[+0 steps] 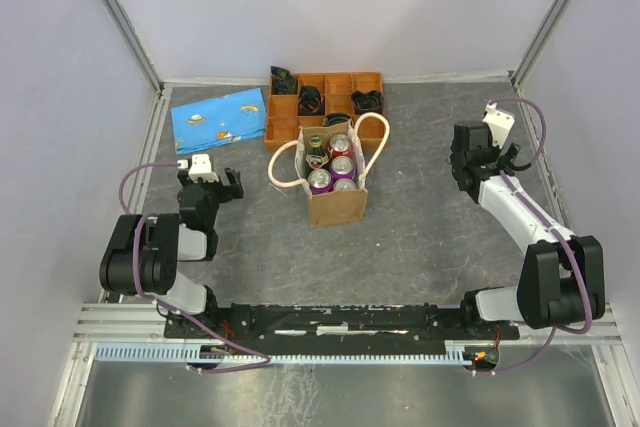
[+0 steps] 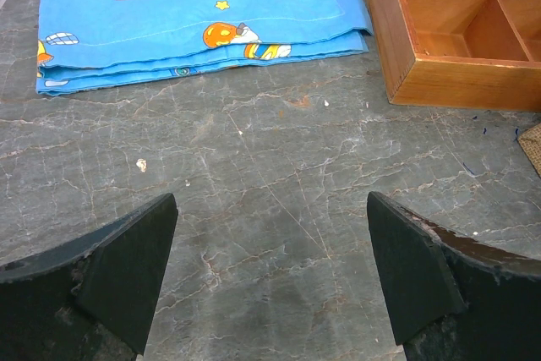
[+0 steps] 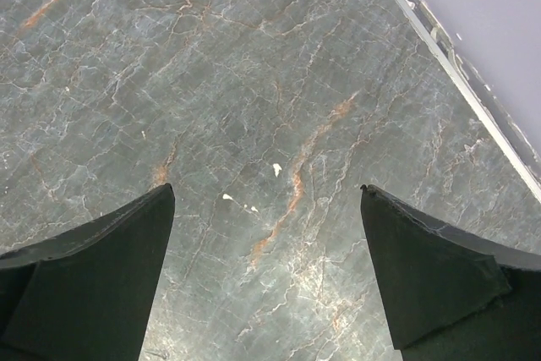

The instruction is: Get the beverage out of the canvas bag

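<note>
The tan canvas bag (image 1: 337,204) stands upright at the table's middle with two cream looped handles. Inside it stand several beverages: a green bottle (image 1: 316,151), red cans (image 1: 341,143) and purple cans (image 1: 320,181). My left gripper (image 1: 212,182) is open and empty, left of the bag and apart from it; in the left wrist view its fingers (image 2: 127,268) spread over bare stone. My right gripper (image 1: 487,159) is open and empty, well to the right of the bag; its fingers (image 3: 93,268) also hang over bare table.
An orange-brown compartment tray (image 1: 283,107) with black items sits behind the bag; its corner shows in the left wrist view (image 2: 423,65). A flat blue patterned pouch (image 1: 218,119) lies at the back left, also in the left wrist view (image 2: 194,14). Walls enclose the table.
</note>
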Available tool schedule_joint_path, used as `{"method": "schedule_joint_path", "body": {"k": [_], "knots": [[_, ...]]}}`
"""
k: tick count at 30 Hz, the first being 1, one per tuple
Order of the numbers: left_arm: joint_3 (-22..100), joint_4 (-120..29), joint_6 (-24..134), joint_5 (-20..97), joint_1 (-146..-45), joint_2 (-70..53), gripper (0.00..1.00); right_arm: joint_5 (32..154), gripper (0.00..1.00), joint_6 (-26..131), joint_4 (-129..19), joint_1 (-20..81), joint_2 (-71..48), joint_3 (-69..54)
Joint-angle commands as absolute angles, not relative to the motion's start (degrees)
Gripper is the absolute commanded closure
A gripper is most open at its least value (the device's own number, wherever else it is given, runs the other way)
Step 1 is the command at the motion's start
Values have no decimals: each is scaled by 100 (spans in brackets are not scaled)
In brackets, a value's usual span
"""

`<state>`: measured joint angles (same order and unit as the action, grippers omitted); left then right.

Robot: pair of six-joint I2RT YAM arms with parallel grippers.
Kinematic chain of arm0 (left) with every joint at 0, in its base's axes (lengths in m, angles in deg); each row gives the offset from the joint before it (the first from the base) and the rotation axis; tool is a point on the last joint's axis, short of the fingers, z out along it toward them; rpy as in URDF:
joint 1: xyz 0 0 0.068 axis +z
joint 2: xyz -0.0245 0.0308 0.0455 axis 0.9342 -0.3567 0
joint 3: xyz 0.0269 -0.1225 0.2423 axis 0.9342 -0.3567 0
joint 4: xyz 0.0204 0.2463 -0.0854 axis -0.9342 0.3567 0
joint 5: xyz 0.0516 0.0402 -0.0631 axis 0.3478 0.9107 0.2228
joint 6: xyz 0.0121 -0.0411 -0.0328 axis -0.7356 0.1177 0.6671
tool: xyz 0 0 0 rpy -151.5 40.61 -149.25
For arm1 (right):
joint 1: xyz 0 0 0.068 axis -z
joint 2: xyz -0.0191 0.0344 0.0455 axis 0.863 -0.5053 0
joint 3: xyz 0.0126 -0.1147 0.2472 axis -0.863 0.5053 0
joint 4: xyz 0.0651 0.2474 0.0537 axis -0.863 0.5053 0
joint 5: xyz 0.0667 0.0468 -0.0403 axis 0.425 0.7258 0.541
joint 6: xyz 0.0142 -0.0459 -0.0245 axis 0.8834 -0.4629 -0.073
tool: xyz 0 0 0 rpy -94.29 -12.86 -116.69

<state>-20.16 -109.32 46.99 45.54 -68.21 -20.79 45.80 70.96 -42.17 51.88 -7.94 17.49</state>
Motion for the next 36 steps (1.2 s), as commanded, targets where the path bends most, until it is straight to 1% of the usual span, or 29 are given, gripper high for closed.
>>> {"method": "schedule_joint_path", "body": {"k": [1,11,19,23,27,31,36], "knots": [[-1961,-11130,4473,4674,-6839,-2057,1,4440,1,7124,-4541,5159,-673,1818],[-1961,-11135,4473,4676,-6840,-2050,1,4258,1,7217,-4410,5131,-692,1739],[-1961,-11132,4473,4673,-6840,-2051,1,4507,1,6650,-4696,4956,-267,1997],[-1963,-11139,4473,4676,-6840,-2050,1,4708,1,6280,-4732,4531,196,1998],[-1961,-11132,4472,4675,-6840,-2050,1,4801,1,6091,-4156,3979,416,1465],[-1961,-11129,4470,4673,-6840,-2054,1,4827,5,5915,-3876,3417,577,1046],[-1962,-11132,4472,4677,-6839,-2055,1,4915,13,5645,-3766,2555,533,448]]}}
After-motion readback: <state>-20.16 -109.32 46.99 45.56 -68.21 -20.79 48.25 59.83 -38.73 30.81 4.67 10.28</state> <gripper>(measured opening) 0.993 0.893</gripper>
